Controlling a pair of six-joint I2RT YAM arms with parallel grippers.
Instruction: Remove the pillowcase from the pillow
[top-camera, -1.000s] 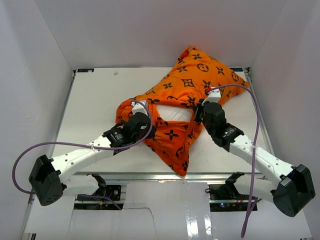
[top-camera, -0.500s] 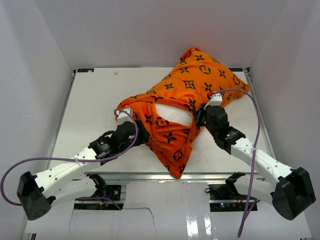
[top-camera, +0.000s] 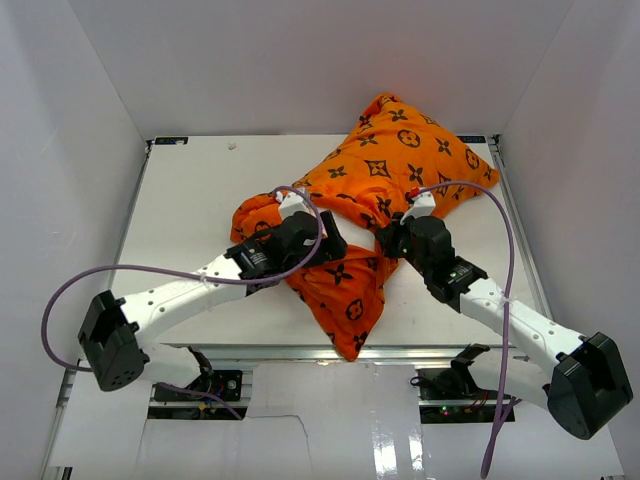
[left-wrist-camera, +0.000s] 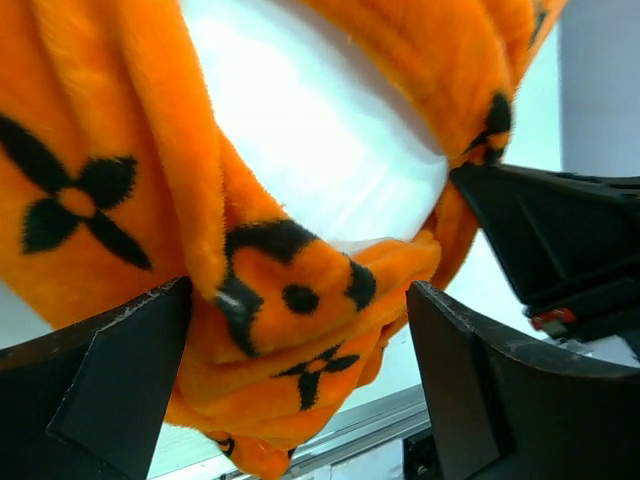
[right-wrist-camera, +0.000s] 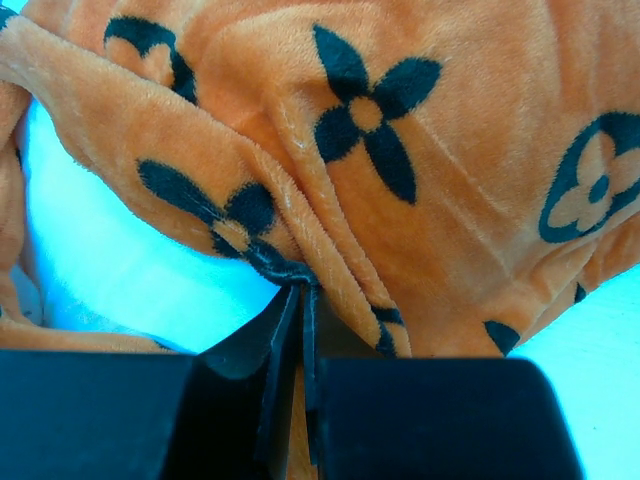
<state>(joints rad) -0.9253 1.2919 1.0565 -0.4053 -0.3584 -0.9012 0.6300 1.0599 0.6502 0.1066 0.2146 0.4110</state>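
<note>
The orange pillowcase (top-camera: 400, 150) with dark motifs lies from the table's middle to its back right corner, one bunched end hanging towards the front edge. In the left wrist view the white pillow (left-wrist-camera: 320, 150) bulges out of the pillowcase's (left-wrist-camera: 110, 190) opening. My left gripper (top-camera: 330, 243) (left-wrist-camera: 300, 370) is open at that opening, a loose fold of orange fabric lying between its wide-apart fingers (left-wrist-camera: 100, 400). My right gripper (top-camera: 383, 238) (right-wrist-camera: 300, 290) is shut on the pillowcase's (right-wrist-camera: 450, 150) hem at the opening's right side, with the pillow (right-wrist-camera: 120, 270) beside it. From above, the grippers and fabric hide most of the pillow.
The white table (top-camera: 190, 200) is boxed in by white walls on three sides. A metal rail (top-camera: 300, 352) runs along its front edge. Purple cables (top-camera: 505, 250) loop over both arms. The right arm's black gripper body (left-wrist-camera: 560, 230) is close beside my left fingers.
My left gripper has opened and let go of the pillowcase edge, after pulling back left, then swung forward and right over the opening. The right gripper stays shut on the hem.
</note>
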